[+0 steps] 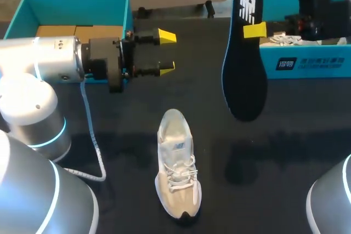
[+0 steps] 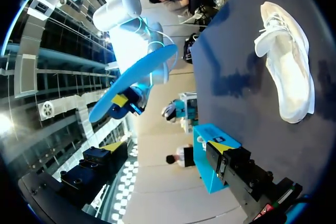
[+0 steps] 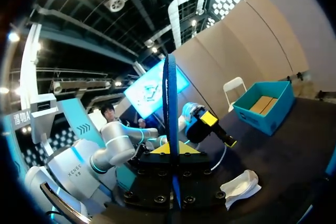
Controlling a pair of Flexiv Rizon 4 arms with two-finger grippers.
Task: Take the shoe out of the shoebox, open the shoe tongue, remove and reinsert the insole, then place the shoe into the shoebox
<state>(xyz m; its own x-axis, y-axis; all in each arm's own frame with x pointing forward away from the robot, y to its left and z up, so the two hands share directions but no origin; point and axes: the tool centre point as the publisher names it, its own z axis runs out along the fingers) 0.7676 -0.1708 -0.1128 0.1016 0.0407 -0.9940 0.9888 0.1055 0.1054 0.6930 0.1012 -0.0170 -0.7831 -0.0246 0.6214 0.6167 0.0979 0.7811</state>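
Right gripper [image 1: 254, 30] pinches the insole [image 1: 245, 69], seemingly thinly; it could slip before reaching the shoe [image 1: 176, 163] at 7 o'clock. Left gripper [image 1: 166, 52] spread.

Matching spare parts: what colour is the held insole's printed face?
Dark navy with white print; the insole shows clearest in the head view.

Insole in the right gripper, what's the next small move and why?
Probably lower the right gripper toward the shoe: it holds the insole up in the air, while the shoe lies on the table and the left gripper hangs open, apart from it.
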